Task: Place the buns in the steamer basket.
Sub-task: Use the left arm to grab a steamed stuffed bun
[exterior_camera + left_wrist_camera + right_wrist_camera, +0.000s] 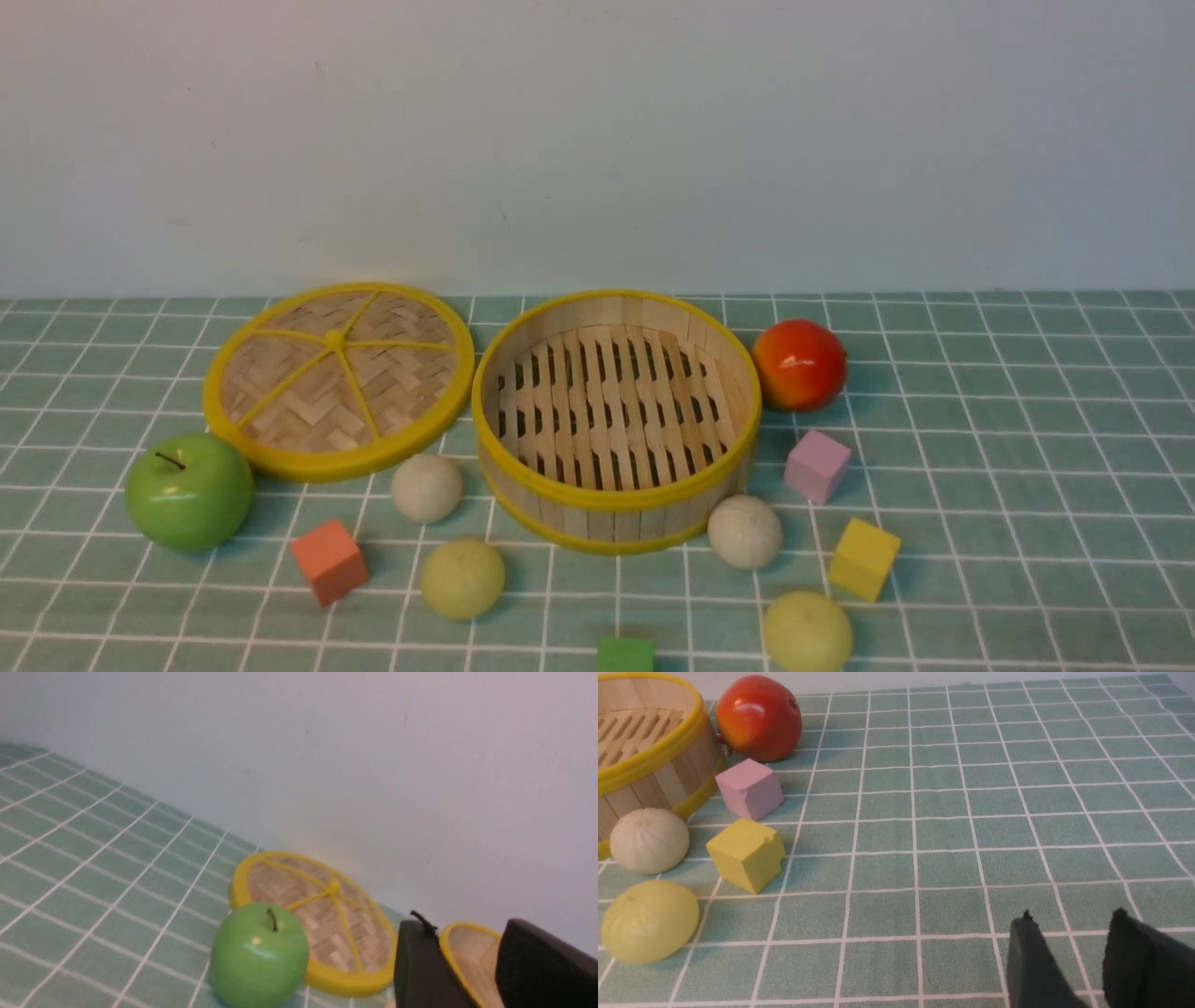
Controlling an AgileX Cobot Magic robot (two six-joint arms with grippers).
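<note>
The steamer basket (pixel 607 499) stands empty at mid-table on the green checked cloth. Four buns lie in front of it: an off-white bun (pixel 427 487) and a yellow-green bun (pixel 462 579) to its left, an off-white bun (pixel 744 531) and a yellow-green bun (pixel 808 632) to its right. Neither gripper shows in the front view. My left gripper (pixel 465 926) is open and holds nothing; the basket's rim (pixel 448 947) shows through its gap. My right gripper (pixel 1071 919) is open over bare cloth, well apart from the off-white bun (pixel 649 841) and yellow-green bun (pixel 649 921).
The woven lid (pixel 338 378) lies flat to the basket's left, with a green apple (pixel 189 490) in front of it. A red apple (pixel 799 364) sits at the basket's right. Orange (pixel 329 560), pink (pixel 817 465), yellow (pixel 864 557) and green (pixel 625 655) cubes lie among the buns.
</note>
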